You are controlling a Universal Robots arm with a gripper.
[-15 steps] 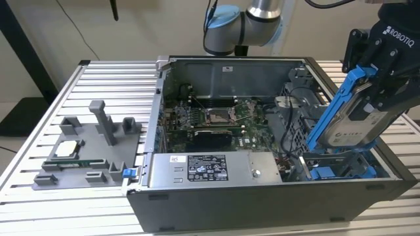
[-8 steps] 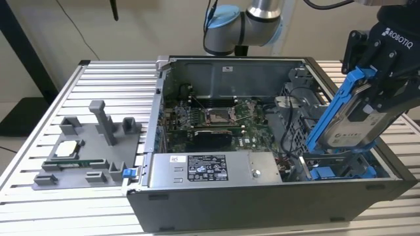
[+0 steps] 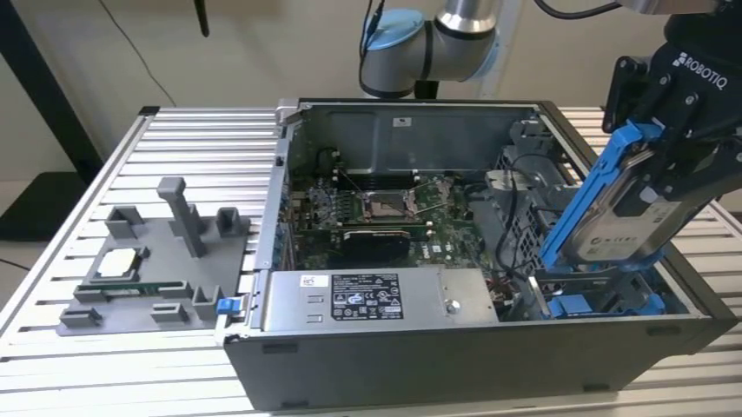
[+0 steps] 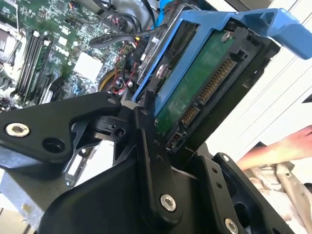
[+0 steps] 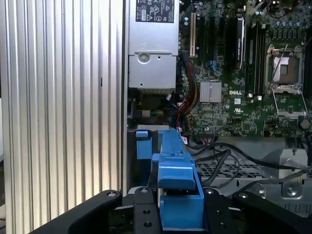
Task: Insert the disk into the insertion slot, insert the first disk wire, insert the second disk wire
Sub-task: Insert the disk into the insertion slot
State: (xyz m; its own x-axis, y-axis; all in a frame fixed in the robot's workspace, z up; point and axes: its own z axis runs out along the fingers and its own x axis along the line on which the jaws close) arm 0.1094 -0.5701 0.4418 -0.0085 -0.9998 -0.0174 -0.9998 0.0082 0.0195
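The disk point(image 3: 606, 208), clamped tilted in the hand point(image 3: 663, 152), hangs over the insertion slot point(image 3: 606, 300); a skewed entry could jam it.

Wall point(image 3: 255, 43): plain beige, evenly lit
Table point(image 3: 197, 139): ribbed silver metal slats
Post point(image 3: 47, 87): black, at the exterior view's left

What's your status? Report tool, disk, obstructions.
Tool shut on disk. Disk tilted over slot, not seated. Cables beside slot.

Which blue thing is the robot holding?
The disk in its blue frame, gripped and tilted; the blue tabs of the insertion slot sit lower inside the case.
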